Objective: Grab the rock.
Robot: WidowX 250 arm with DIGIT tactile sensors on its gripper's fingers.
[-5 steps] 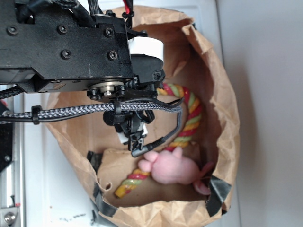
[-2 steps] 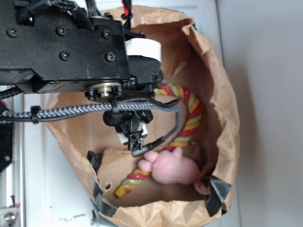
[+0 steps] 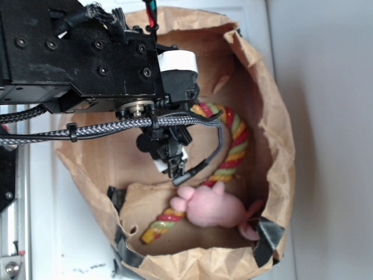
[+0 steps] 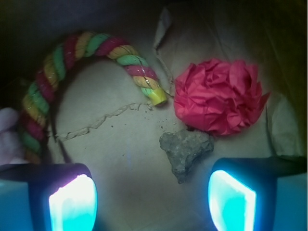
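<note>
Pincer (image 4: 151, 202) hangs wide open and empty inside the paper bag (image 3: 274, 146); the rock (image 4: 185, 151) sits off-center toward one pad, touching the red paper ball (image 4: 219, 96), so closing could snag that instead.

Red paper ball (image 4: 218, 96) touches rock (image 4: 185, 150) — bare cardboard floor (image 4: 120, 159) leftward.

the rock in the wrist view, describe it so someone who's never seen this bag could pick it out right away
On the brown paper bag floor, find the crumpled red paper ball right of the striped multicoloured rope's yellow end. Directly below that ball, touching its lower edge, lies the small lumpy grey-brown rock, between the open gripper's glowing pads. It is the only dull, grey, roughly triangular thing; its neighbours are brightly coloured.
</note>
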